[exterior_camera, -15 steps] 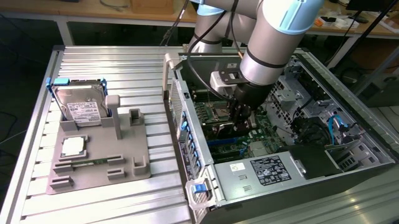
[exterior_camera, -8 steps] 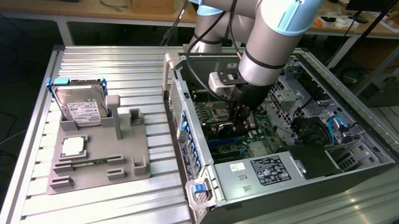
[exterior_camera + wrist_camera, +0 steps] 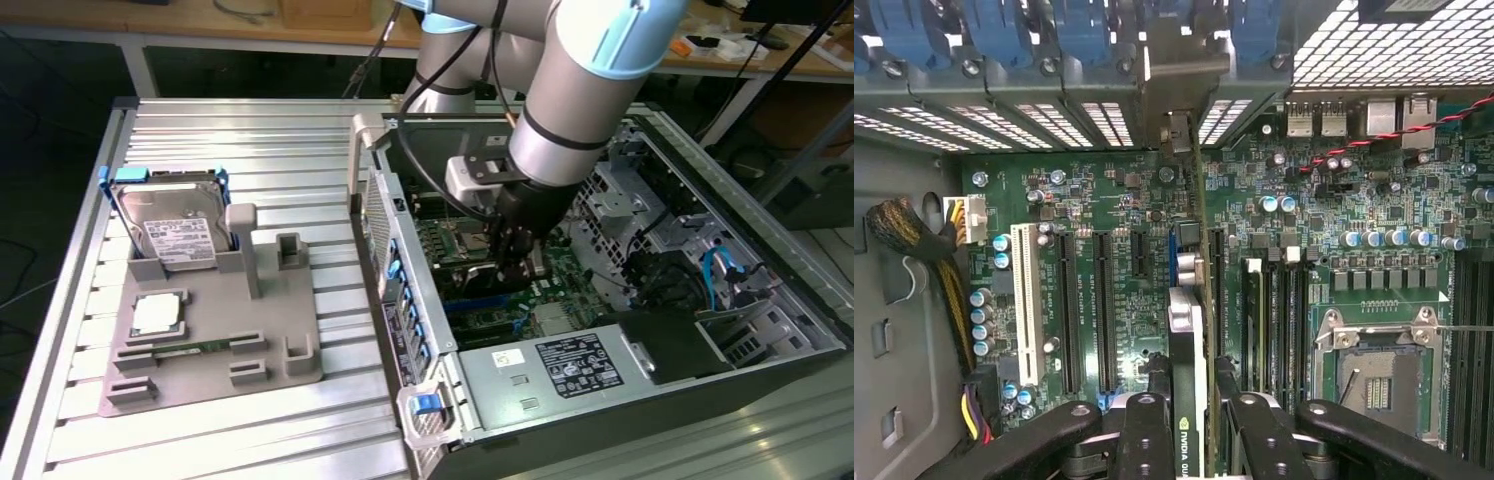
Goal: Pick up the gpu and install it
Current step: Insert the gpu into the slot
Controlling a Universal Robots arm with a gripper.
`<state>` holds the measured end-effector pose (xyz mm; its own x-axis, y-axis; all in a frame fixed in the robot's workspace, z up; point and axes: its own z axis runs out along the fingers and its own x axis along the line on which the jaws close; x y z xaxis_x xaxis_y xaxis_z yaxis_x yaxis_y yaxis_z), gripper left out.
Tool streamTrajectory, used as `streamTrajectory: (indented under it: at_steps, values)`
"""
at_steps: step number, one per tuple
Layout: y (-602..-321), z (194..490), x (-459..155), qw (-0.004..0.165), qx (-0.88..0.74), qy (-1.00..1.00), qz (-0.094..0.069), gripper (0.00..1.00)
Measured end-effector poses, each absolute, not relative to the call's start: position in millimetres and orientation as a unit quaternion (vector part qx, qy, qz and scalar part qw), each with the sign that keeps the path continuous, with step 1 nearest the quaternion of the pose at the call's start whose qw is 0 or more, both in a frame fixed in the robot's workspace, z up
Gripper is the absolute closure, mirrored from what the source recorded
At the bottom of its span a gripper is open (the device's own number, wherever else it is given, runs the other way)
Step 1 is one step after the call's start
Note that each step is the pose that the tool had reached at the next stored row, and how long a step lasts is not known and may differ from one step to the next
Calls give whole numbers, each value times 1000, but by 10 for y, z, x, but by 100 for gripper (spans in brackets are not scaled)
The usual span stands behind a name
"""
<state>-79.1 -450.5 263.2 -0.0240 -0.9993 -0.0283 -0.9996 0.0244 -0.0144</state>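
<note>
At the exterior view's left, a grey holder tray (image 3: 214, 345) lies on the ribbed metal surface (image 3: 240, 130). A silver hard drive (image 3: 167, 225) stands upright at the tray's far end, and a square chip (image 3: 158, 313) and a narrow green memory stick (image 3: 187, 348) lie flat nearer the camera.

Toward the middle stands the open computer case (image 3: 400, 300). The robot arm (image 3: 574, 90) reaches down into it, with the claw (image 3: 514, 262) low over the motherboard (image 3: 461, 245).

In the wrist view the claw (image 3: 1190, 400) is partly closed. Its two black fingers (image 3: 1144, 430) clamp the gpu (image 3: 1184, 320) from either side. The card is held edge-on and upright above the motherboard (image 3: 1104, 200), in line with the long expansion slots (image 3: 1102, 310). Its silver bracket end (image 3: 1174, 130) is up against the case's rear slot openings. I cannot tell whether its lower edge is in a slot.

Farther to the exterior view's right, the silver-grey power supply (image 3: 574, 365) sits in the case's near corner.
</note>
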Motion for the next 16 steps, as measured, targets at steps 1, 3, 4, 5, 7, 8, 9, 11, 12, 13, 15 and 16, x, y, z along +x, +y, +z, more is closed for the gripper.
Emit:
streamTrajectory:
  at_steps: [1, 3, 4, 5, 7, 8, 9, 11, 12, 13, 15, 16]
  values:
    - [-4506, 2629, -791, 15, -698, 716, 5, 73]
    - [-4506, 2625, -792, 15, -698, 716, 5, 73]
    - [-4507, 2623, -792, 15, -698, 716, 5, 73]
    - [-4507, 2621, -792, 15, -698, 716, 5, 73]
    - [-4508, 2617, -792, 15, -698, 715, 5, 73]
    - [-4508, 2614, -792, 16, -698, 716, 5, 73]
    - [-4508, 2612, -793, 16, -698, 715, 5, 73]
    - [-4509, 2611, -794, 16, -698, 716, 5, 73]
    - [-4511, 2611, -795, 16, -698, 715, 5, 73]
    - [-4513, 2610, -796, 16, -698, 716, 5, 73]
    - [-4519, 2611, -796, 16, -698, 716, 6, 73]
    - [-4522, 2610, -796, 16, -698, 715, 6, 73]
